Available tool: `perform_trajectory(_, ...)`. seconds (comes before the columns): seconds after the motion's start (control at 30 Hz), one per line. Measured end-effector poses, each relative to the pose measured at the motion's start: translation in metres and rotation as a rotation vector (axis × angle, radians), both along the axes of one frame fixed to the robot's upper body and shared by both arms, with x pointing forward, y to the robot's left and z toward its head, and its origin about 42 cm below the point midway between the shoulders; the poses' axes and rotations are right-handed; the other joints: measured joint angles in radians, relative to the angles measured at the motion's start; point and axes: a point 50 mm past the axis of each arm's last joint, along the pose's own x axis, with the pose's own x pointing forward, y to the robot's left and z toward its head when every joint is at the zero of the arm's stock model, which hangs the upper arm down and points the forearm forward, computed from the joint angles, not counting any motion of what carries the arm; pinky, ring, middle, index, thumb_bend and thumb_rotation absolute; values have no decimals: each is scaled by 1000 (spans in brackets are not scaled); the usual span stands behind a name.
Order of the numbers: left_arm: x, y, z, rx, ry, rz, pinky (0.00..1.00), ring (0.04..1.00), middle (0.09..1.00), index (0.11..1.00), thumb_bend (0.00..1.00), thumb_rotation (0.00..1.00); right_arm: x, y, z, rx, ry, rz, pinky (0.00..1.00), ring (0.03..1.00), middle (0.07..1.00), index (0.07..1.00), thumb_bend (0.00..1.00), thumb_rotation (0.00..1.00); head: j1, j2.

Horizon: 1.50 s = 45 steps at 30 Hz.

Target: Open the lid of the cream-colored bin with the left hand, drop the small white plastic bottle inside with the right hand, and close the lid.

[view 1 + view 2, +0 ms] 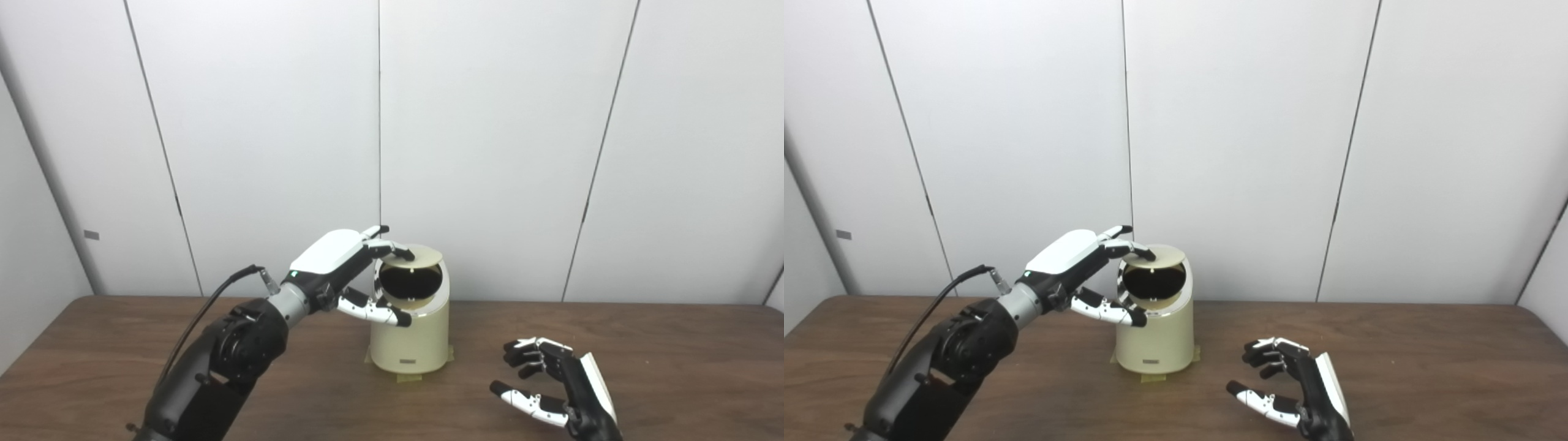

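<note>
Left eye view: cream-colored bin (410,334) stands on the wooden table (674,343), lid (415,256) raised, dark opening exposed. Left hand (346,269) is at the bin's left rim, fingers (392,248) touching the lid, thumb against the bin's front. Right hand (554,383) hovers right of the bin, fingers curled apart, holding nothing. Bottle not visible.

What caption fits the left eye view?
Left hand holds the bin's lid open; right hand hovers empty above the table, no bottle visible.
</note>
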Motion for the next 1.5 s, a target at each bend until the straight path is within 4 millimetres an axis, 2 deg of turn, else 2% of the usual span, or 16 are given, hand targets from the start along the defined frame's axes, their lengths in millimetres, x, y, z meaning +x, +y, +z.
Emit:
perform_trajectory(0.1,-4,1,-1,13,-9,-8,953,1000,818,805,885,494,0,0,0,-2,1,0,492,570,634,498,486,174,-2,3)
perform_trajectory(0.27,-8,2,-1,51,-34,-23,994,1000,815,811,891,525,0,1,0,1,1,0,481,554,636,498,486,174,-5,8)
perform_trajectory(0.6,-13,5,-11,207,-93,-39,1000,1000,823,824,911,561,0,7,-1,16,7,0,493,573,659,498,487,178,-9,15)
perform_trajectory(0.7,-13,3,-15,243,-117,-50,1000,996,825,829,920,509,0,7,-1,16,7,0,491,576,659,498,487,178,-12,17)
perform_trajectory(1.07,-8,-1,-34,393,-164,-31,1000,1000,900,892,959,567,-2,10,5,26,-8,1,504,593,654,498,487,177,-18,25)
perform_trajectory(1.5,-6,-5,-32,408,-171,-22,1000,1000,877,877,946,575,-7,9,1,30,3,-4,485,579,643,498,488,176,-18,34)
